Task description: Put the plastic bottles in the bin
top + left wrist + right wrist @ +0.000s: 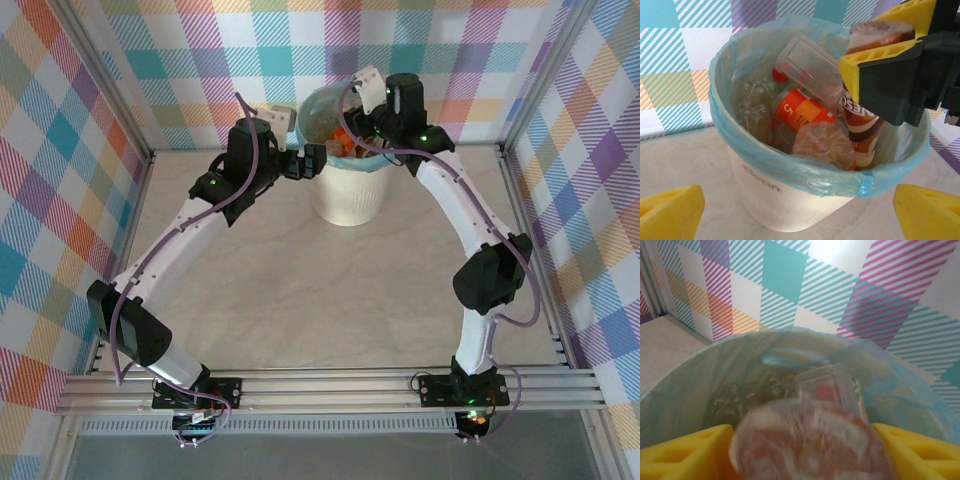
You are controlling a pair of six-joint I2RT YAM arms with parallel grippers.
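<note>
Bottle (810,440) sits inside the right gripper (805,449), grip unclear, above the one bin (765,200); left gripper (800,210) spread wide, empty.

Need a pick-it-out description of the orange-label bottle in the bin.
Find the cream-white bin with the teal liner, at the far side of the table. In the middle of its pile lies the orange-label bottle. The crushed bottles around it are clear and the tall bottle nearby is brown and white; only this one is bright orange.

right claw (802,437) | blurred bottle (810,455) between fingers (685,450) | over bin (680,390) | crushed bottles (747,390) inside
</note>
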